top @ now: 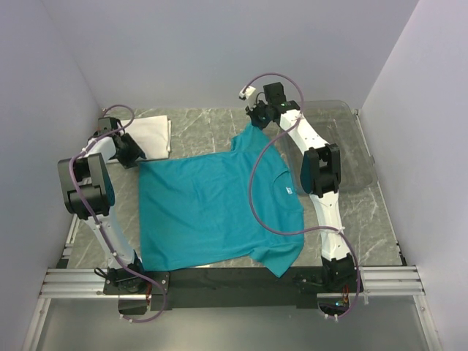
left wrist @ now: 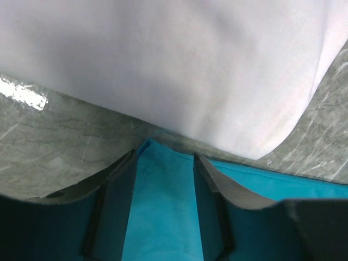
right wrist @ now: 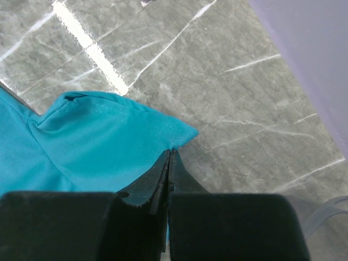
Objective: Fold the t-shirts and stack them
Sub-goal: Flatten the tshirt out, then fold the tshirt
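Across the middle of the grey marble table the teal t-shirt lies spread out flat, its hem toward the left arm and its collar toward the right, with the small neck label showing at the neckline. At the far sleeve, the right gripper is raised above the table. From its wrist camera the right gripper is clenched, jaws pressed together on the stitched tip of the teal sleeve, which bunches up a little off the marble. On the other side, the left gripper sits at the far corner of the hem. Seen from its own camera, the left gripper is released, its two dark fingers spread apart with the teal corner lying loose between them. Just beyond that corner rests the white t-shirt, folded in the far left corner of the table. A clear plastic bin stands at the far right, apart from both shirts.
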### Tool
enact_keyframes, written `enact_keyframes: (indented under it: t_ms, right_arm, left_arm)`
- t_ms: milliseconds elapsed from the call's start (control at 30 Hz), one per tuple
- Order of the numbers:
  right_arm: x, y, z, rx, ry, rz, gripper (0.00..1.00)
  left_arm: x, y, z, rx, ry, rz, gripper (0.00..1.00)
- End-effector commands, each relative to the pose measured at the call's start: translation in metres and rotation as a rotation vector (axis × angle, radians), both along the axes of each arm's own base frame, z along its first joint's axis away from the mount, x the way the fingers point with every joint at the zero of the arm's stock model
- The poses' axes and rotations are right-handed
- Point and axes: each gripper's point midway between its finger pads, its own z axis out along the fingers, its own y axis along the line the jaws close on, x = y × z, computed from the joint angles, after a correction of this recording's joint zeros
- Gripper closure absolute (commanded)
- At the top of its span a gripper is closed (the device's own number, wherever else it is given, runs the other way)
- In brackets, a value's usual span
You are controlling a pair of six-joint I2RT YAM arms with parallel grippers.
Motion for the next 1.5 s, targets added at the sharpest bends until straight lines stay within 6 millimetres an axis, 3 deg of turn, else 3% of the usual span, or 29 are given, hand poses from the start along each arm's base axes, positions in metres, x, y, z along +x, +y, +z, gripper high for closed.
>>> enact_keyframes:
  t_ms: [0,300,400,433,500,567,767,867,967,1000,1067,1100,1133,1200,1400,1467]
  right_arm:
    - [0.001,-0.003,0.038,0.035,-0.061,-0.004,1.0]
    - [0.0,-0.003,0.037,0.034,-0.053,-0.005,1.0]
    - [-0.003,-0.003,0.036,0.033,-0.045,-0.002,1.0]
    - [-0.003,-0.003,0.038,0.034,-0.046,-0.002,1.0]
    - [-0.006,-0.003,0.039,0.035,-0.045,0.0,1.0]
    - [-0.009,-0.005,0.038,0.036,-0.039,-0.004,1.0]
    - [0.001,-0.023,0.076,0.114,-0.091,-0.078,1.0]
    - [0.002,-0.031,0.092,0.154,-0.103,-0.085,1.0]
    - [-0.007,-0.034,0.096,0.183,-0.081,-0.062,1.0]
    - [-0.011,-0.035,0.105,0.195,-0.091,-0.054,1.0]
    - [-0.024,-0.032,0.098,0.214,-0.059,-0.014,1.0]
    - [-0.029,-0.033,0.112,0.228,-0.081,-0.002,1.0]
    - [-0.038,-0.031,0.104,0.235,-0.055,0.021,1.0]
    - [-0.049,-0.032,0.118,0.253,-0.066,0.045,1.0]
    - [-0.089,-0.031,0.118,0.261,-0.004,0.123,1.0]
    - [-0.102,-0.031,0.106,0.252,0.027,0.135,1.0]
  left_arm:
    - [0.01,0.004,0.005,0.023,-0.02,-0.025,0.5]
    - [0.004,0.002,-0.012,0.025,0.026,-0.039,0.63]
    - [0.005,0.006,-0.013,0.043,0.028,-0.032,0.78]
    - [0.006,0.007,-0.012,0.05,0.023,-0.031,0.89]
    - [0.01,0.008,-0.004,0.061,0.001,-0.028,0.99]
    - [0.013,0.01,0.006,0.077,-0.034,-0.03,0.99]
    - [0.014,0.017,0.065,0.16,-0.174,-0.036,0.99]
    - [0.012,0.016,0.081,0.178,-0.21,-0.05,0.99]
    - [0.008,0.012,0.083,0.171,-0.218,-0.069,0.99]
    - [0.007,0.012,0.082,0.169,-0.217,-0.074,0.99]
    - [0.003,0.009,0.077,0.163,-0.21,-0.079,0.99]
    - [0.001,0.008,0.076,0.159,-0.209,-0.077,0.99]
    - [-0.002,0.008,0.071,0.159,-0.203,-0.077,0.99]
    - [-0.004,0.009,0.071,0.161,-0.201,-0.072,0.99]
    - [-0.005,0.01,0.077,0.162,-0.221,-0.069,0.99]
    - [-0.006,0.01,0.079,0.165,-0.227,-0.067,0.99]
